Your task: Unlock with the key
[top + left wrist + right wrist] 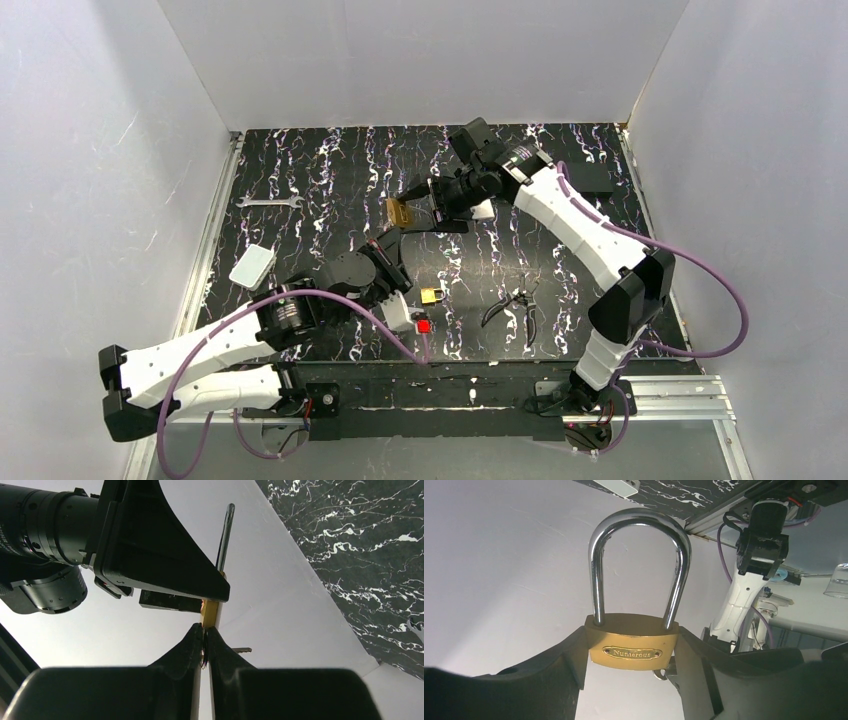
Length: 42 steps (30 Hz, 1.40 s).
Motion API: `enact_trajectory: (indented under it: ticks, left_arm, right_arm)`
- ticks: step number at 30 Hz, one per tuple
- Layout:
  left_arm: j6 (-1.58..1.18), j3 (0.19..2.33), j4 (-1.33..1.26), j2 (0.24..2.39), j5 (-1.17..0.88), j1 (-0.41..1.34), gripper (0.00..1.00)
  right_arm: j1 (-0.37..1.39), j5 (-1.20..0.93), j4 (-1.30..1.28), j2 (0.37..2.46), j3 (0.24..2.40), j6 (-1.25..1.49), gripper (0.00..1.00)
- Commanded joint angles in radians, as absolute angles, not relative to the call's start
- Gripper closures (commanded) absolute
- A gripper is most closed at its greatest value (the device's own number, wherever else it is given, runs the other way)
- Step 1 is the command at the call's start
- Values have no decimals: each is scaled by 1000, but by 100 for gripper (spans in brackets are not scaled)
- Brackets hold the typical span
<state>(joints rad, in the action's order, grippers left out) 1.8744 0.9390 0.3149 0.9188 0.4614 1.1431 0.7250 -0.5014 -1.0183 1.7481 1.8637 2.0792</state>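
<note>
Right wrist view: the brass padlock (633, 652) fills the middle. It has a squared satin-yellow body with an oval stamped plate and a tall, arched, polished steel shackle with both legs seated in the body.
Right gripper (630, 642): matte black fingers clamp the body's two narrow sides, and the shackle stands free beyond them.
Left gripper (204, 630): black wedge-shaped fingers are pressed almost together, their tips right at the padlock's bottom edge.
Key (204, 652): a thin dark metal sliver, seen edge-on, is pinched between the left pads just under the brass body. Whether its tip sits in the keyhole cannot be told.
Toothed blade (242, 650): a short piece of dull metal pokes out beside one left finger. Whether it belongs to the pinched key cannot be told.
Table (330, 170): flat black surface with white and lilac marbling, white walls on three sides, and an aluminium rail (205, 250) along the left edge.
Near the left arm: a second padlock (432, 296) and a white block with a red patch (415, 320) lie just beside the left wrist.
Further off: black-handled pliers (513, 305) lie to the right, with a silver wrench (272, 202) and a white rounded tray (252, 266) well to the left.
Room: the widest bare marble lies beyond the padlock and to its left, toward the back wall.
</note>
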Motion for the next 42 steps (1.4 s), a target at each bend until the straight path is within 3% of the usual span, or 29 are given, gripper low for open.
enact_trajectory:
  ticks: [1,9,21,25,31,36,40,42]
  left_arm:
    - [1851,917,359,930,415,1144,100]
    - [1820,919,359,925,426,1144,100]
    - [1435,868,306,835,358,1151,100]
    - [1170,914,290,811,303,1150,100]
    - [563,1026,290,822,251,1151,100]
    - [-82,1105,337,828,375,1150,100]
    - [-394,1132,409,831,389,1146,100]
    - [-538,1167,452,835,301,1101,100]
  right_arm:
    - [748,-646,-871,1653,1851,2220,99]
    - [747,-632,-1007,1702,1923,2086,99]
    - [603,-240,-1129,1626,1737,1487,99]
    - [584,-94,-1049,1611,1719,1243,99]
    - [589,-57,-974,1647,1606,847,99]
    - [672,-11,-929,1688,1506,723,99]
    - [729,26,-822,1763,1372,697,99]
    - [742,44,-748,1803,1323,673,99]
